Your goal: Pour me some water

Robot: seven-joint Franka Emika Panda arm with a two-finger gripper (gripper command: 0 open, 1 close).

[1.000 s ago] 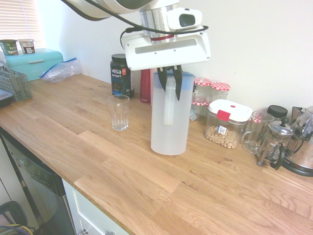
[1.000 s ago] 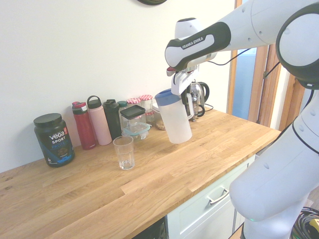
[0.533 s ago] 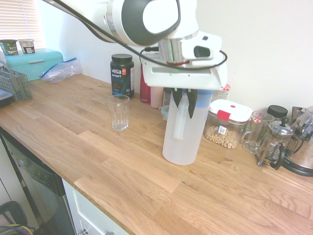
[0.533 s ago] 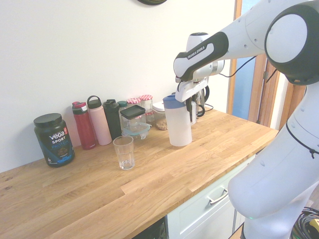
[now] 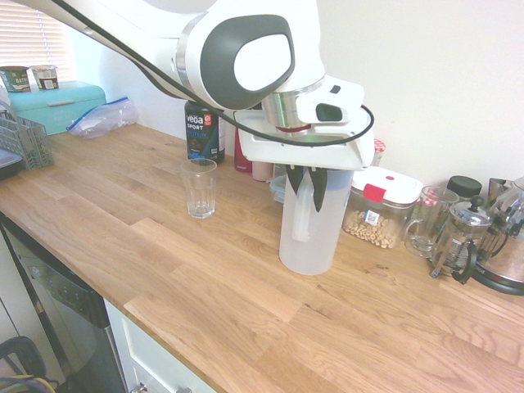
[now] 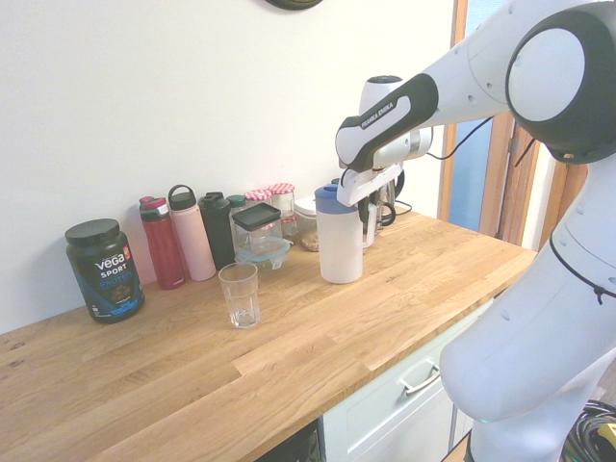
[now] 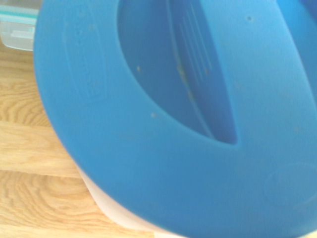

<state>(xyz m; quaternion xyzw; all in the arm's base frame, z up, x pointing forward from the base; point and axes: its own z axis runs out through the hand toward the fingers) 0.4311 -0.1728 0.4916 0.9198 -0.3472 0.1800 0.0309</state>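
Observation:
A tall frosted white jug [image 5: 307, 233] with a blue lid [image 7: 163, 99] stands upright on the wooden counter [image 5: 205, 286], its base down on the wood. My gripper [image 5: 308, 180] comes from above and is shut on the jug's side handle [image 5: 301, 209]. From the other side the jug [image 6: 339, 245] stands to the right of the glass, with the gripper [image 6: 370, 199] at its handle. The water cannot be made out through the frosted wall. An empty clear drinking glass [image 5: 199, 187] stands a hand's width to the jug's left, also seen as the glass [image 6: 239, 295].
Along the wall stand a dark Vega tub [image 5: 204, 124], red and pink bottles [image 6: 178, 241], lidded jars, a clear container of chickpeas [image 5: 381, 206], a glass mug [image 5: 426, 221], a French press [image 5: 460, 239] and a kettle. A teal bread box [image 5: 57, 105] sits far left.
The jug, held above the counter near the glass a second ago, has moved right, away from the glass, and come down onto the wood. The gripper stays shut on the handle.

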